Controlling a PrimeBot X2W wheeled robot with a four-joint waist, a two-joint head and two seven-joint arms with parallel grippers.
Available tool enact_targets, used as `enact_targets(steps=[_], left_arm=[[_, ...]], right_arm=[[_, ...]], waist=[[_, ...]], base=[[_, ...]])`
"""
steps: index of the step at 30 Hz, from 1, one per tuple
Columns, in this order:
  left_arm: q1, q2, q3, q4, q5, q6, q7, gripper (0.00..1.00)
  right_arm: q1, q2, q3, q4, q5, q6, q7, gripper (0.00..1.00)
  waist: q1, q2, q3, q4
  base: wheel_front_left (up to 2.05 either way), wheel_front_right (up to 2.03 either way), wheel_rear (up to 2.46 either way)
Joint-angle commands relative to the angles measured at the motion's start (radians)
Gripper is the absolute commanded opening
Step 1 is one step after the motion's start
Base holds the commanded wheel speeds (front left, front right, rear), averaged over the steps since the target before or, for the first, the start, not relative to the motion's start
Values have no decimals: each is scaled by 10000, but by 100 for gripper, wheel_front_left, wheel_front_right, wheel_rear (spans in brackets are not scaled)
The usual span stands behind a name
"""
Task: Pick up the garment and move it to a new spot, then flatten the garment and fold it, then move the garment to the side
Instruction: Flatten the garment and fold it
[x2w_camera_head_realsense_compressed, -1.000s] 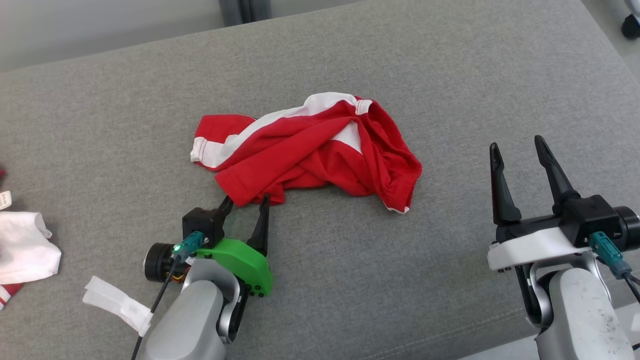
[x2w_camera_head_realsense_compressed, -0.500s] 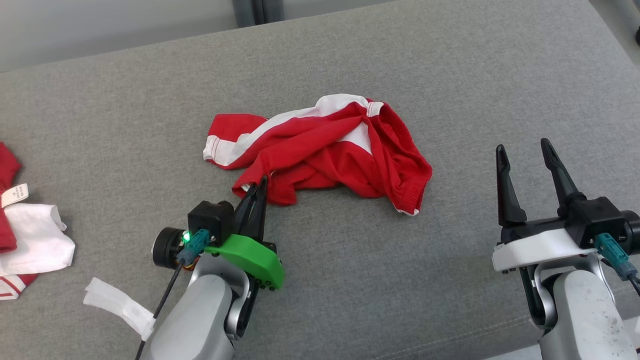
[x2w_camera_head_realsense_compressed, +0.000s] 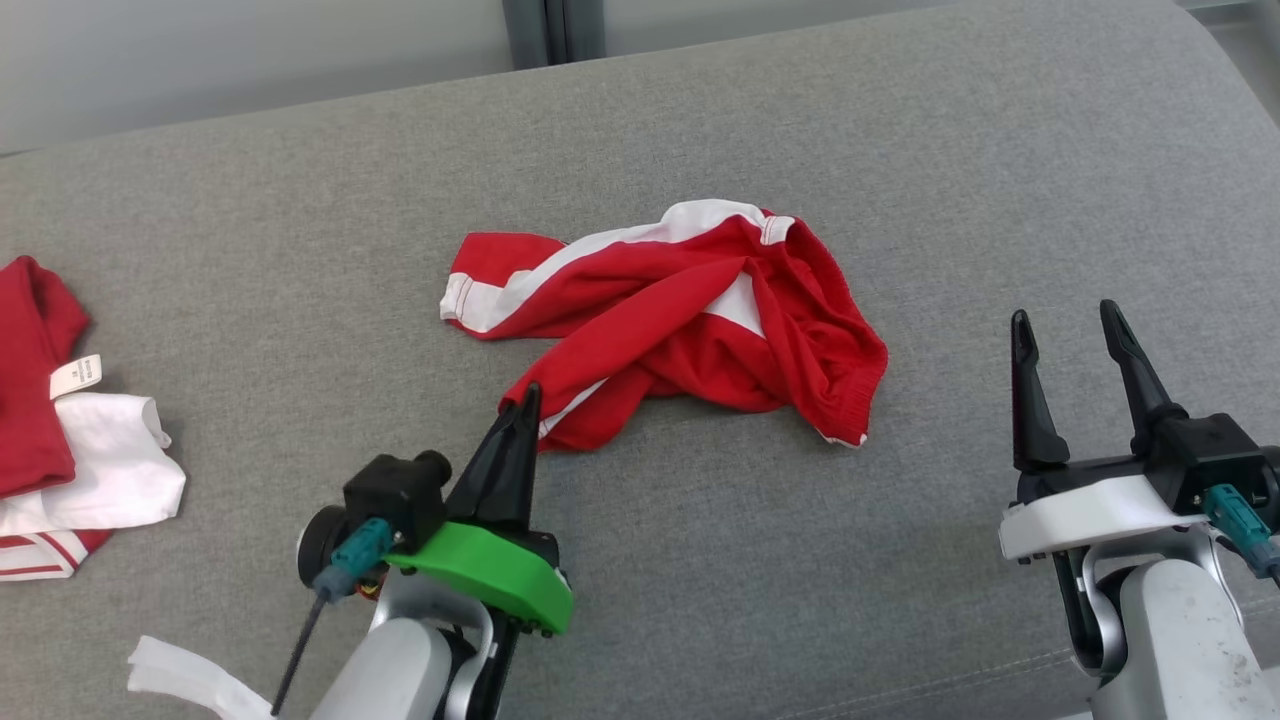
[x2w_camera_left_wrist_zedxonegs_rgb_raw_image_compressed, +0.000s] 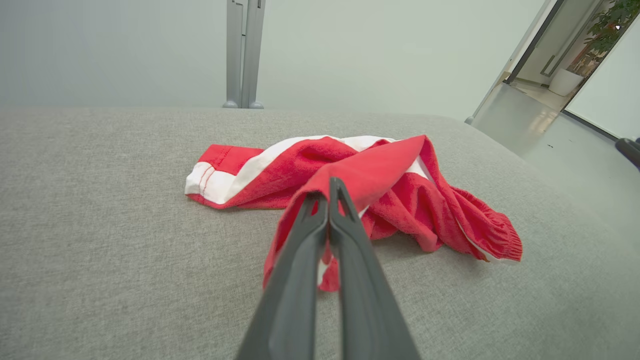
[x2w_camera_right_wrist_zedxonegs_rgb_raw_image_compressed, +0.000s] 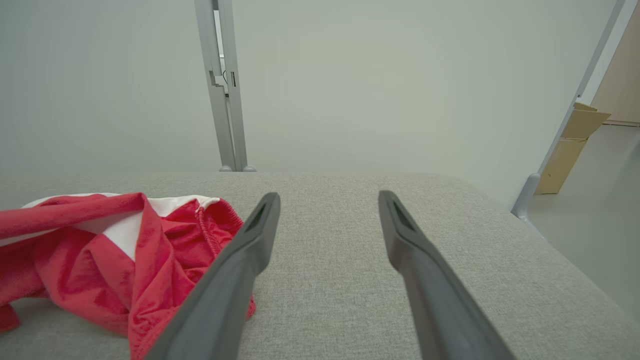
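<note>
The garment (x2w_camera_head_realsense_compressed: 690, 330) is a crumpled red and white piece lying mid-way across the grey cushion (x2w_camera_head_realsense_compressed: 900, 180). My left gripper (x2w_camera_head_realsense_compressed: 525, 400) is shut on the garment's near left edge, and that edge is lifted off the cushion. In the left wrist view the closed fingers (x2w_camera_left_wrist_zedxonegs_rgb_raw_image_compressed: 327, 197) pinch a red fold of the garment (x2w_camera_left_wrist_zedxonegs_rgb_raw_image_compressed: 400, 200), which hangs down from them. My right gripper (x2w_camera_head_realsense_compressed: 1065, 325) stands open to the right of the garment, with nothing between its fingers. In the right wrist view the garment (x2w_camera_right_wrist_zedxonegs_rgb_raw_image_compressed: 100, 245) lies left of that open gripper (x2w_camera_right_wrist_zedxonegs_rgb_raw_image_compressed: 327, 200).
A pile of other red and white clothes (x2w_camera_head_realsense_compressed: 70, 430) lies at the cushion's left edge. A white strip of tape (x2w_camera_head_realsense_compressed: 180, 680) hangs by my left forearm. Past the cushion's far edge stands a metal post (x2w_camera_left_wrist_zedxonegs_rgb_raw_image_compressed: 243, 55). Bare cushion stretches in front and to the right.
My left gripper closed on the garment's near edge and has raised and pulled it toward me. The head camera has shifted, so more of the clothes pile shows. The right gripper has stayed open.
</note>
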Motion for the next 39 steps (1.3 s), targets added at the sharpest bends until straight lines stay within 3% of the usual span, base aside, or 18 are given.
enact_targets(steps=[1, 9, 18, 21, 30, 39], left_arm=[[-33, 39, 189, 120, -363, 54, 206, 0], [-1784, 49, 889, 2988, -895, 41, 779, 0], [-3078, 6, 1223, 5296, -1060, -17, 277, 0], [-3194, -37, 1198, 5697, -1016, -116, -139, 100], [-2665, -106, 872, 5706, -899, -539, -743, 100], [-1268, 12, 1117, 3739, -604, -350, -1147, 100]], right_arm=[[-75, -12, 13, 20, 63, -14, -34, 100], [-463, -13, 383, 81, 285, -14, -34, 100], [-566, -13, 415, 216, 317, -14, -34, 100], [-462, -13, 348, 245, 267, -14, -34, 100], [-146, -13, 338, 396, 144, -14, -34, 100], [237, -14, 291, 156, 62, -14, -34, 100]], waist=[[0, 0, 52, -40], [0, 0, 601, -558], [0, 0, 751, -823], [0, 0, 670, -756], [0, 0, 240, -277], [0, 0, -393, 220]], base=[[0, 0, 0], [0, 0, 0], [0, 0, 0], [0, 0, 0], [0, 0, 0], [0, 0, 0]])
